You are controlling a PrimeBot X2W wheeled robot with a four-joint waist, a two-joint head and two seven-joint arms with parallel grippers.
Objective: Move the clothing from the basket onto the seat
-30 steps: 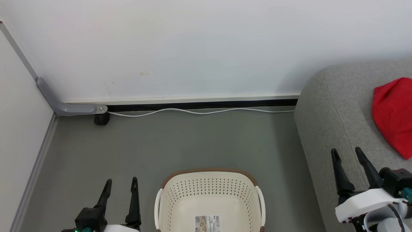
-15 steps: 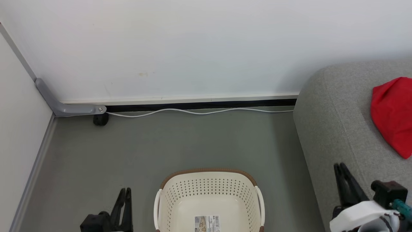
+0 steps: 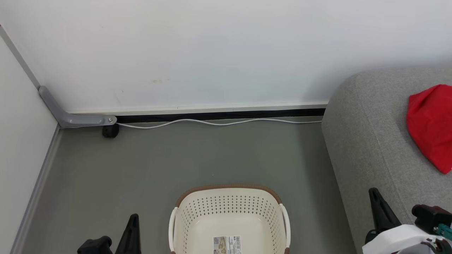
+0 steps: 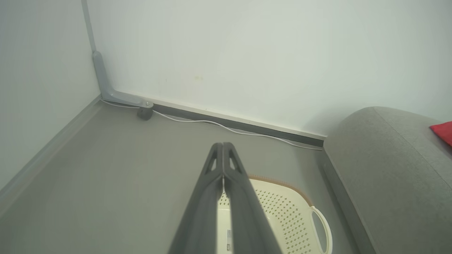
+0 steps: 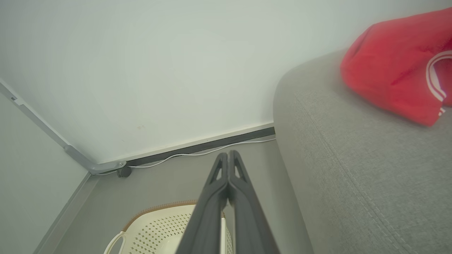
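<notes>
A second ago both my grippers had their fingers spread apart. Now my left gripper [image 3: 133, 216] has its two fingers pressed flat together, with nothing between them. My right gripper [image 3: 373, 191] is pinched together the same way and holds nothing too. Both have also dropped lower in the head view, so less of them peeks up from the bottom edge.

The clothing [image 3: 430, 127] has not moved. It lies in a red heap on the seat [image 3: 367, 141], well apart from my right gripper, and my right wrist view shows its white stripes. The basket [image 3: 229, 206] stands on the grey floor [image 3: 176, 158] between my two grippers, just beside the end of the seat. A paper label [image 3: 227, 244] lies on its bottom.

Past the basket, a thin white cable [image 3: 219, 122] runs along the foot of the white wall [image 3: 212, 53]. In the left corner sit a grey bent bar [image 3: 72, 119] and a little black wheel [image 3: 110, 131].
</notes>
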